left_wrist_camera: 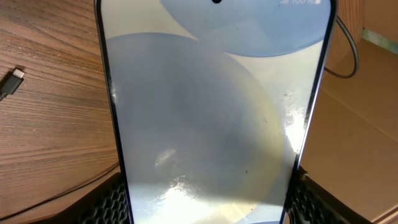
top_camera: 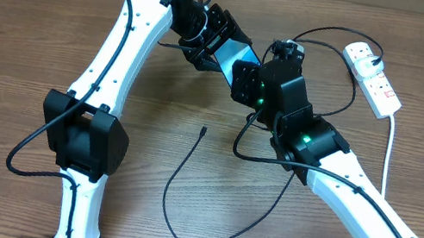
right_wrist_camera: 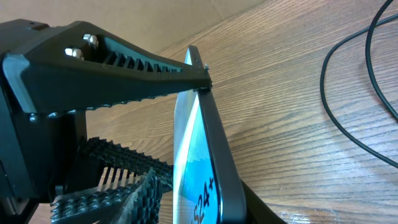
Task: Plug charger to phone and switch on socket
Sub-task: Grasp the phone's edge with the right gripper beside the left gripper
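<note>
The phone (top_camera: 238,54), with its light blue screen, is held off the table at the back centre. My left gripper (top_camera: 209,38) is shut on its long edges; in the left wrist view the phone (left_wrist_camera: 211,118) fills the frame between both fingers. My right gripper (top_camera: 250,80) is at the phone's other end, with the phone (right_wrist_camera: 205,168) edge-on between its fingers and a small gap at the screen-side pad. The charger's connector tip (top_camera: 204,130) lies free on the table, and its black cable loops toward the front. The tip also shows in the left wrist view (left_wrist_camera: 12,81). The white socket (top_camera: 373,75) lies at the back right.
The socket's thick white cord (top_camera: 390,142) runs down the right side. The black cable (right_wrist_camera: 348,118) curves over the wood to the right of the phone. A cardboard surface (left_wrist_camera: 360,124) lies behind the table's far edge.
</note>
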